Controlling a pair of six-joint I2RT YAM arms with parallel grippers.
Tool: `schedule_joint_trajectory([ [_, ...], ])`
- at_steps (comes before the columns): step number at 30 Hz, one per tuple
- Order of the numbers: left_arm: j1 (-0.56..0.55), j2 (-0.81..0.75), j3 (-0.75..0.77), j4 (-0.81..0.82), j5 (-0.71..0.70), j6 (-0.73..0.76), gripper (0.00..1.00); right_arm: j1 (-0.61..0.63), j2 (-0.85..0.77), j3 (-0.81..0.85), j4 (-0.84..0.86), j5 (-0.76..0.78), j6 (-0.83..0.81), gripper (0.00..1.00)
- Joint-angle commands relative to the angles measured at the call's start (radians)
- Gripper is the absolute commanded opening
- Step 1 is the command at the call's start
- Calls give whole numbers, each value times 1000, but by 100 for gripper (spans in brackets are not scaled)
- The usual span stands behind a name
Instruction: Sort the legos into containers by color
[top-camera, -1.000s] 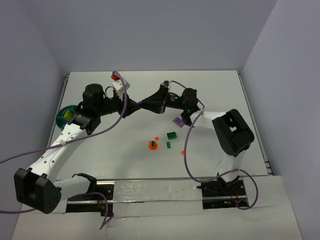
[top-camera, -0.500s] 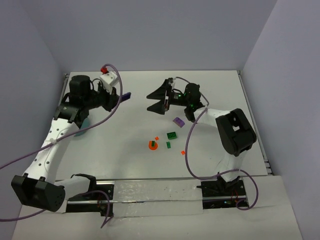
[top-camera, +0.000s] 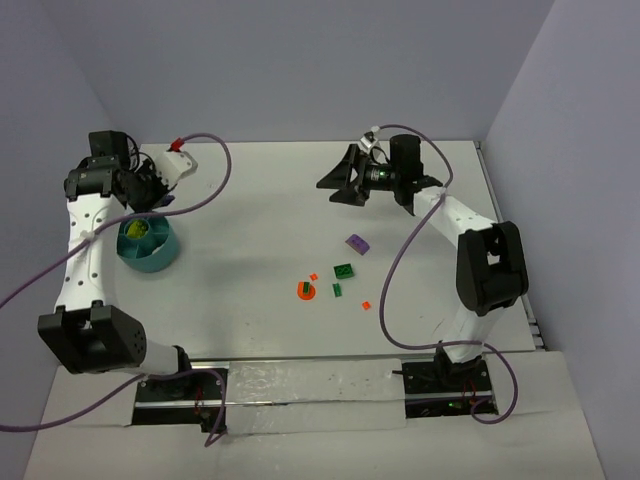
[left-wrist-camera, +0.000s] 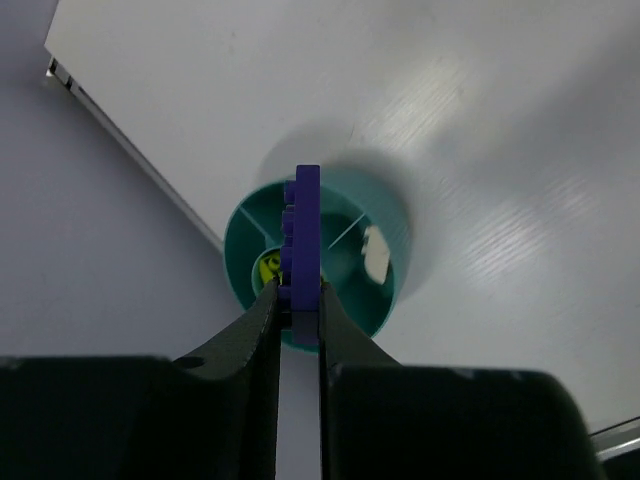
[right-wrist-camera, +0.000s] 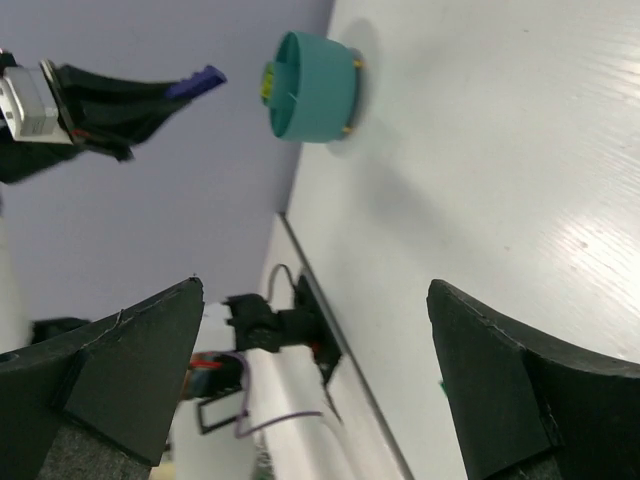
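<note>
1. L gripper is clamped on the purple brick, held edge-up. I've swung it from table centre to the far-left corner, now above the teal bowl, which sits just beside the table's left edge.
2. Handover looks done, drop is next. Lime bit and white bit sit in separate compartments; can't tell which section the brick is over.
3. Centre-front, still loose: second purple piece, dk green brick, orange round piece.
4. R gripper has opened wide, empty, and pulled back mainly twd the right. Lots of open table btwn the arms; wall is tight on my left.

One bowl, two purple bricks
</note>
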Motion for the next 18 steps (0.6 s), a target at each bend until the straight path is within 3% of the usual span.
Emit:
schedule_joint_trajectory([
  [1, 13, -28, 8, -33, -130, 330, 11, 4, -62, 73, -229, 57, -247, 100],
  [5, 35, 10, 47, -77, -113, 560, 13, -1, -57, 76, -234, 50, -250, 100],
  [10, 36, 122, 171, -184, -149, 666, 17, -4, -51, 72, -232, 37, -247, 100],
  [18, 39, 145, 109, -137, -141, 900, 17, -15, -51, 47, -207, 21, -225, 100],
])
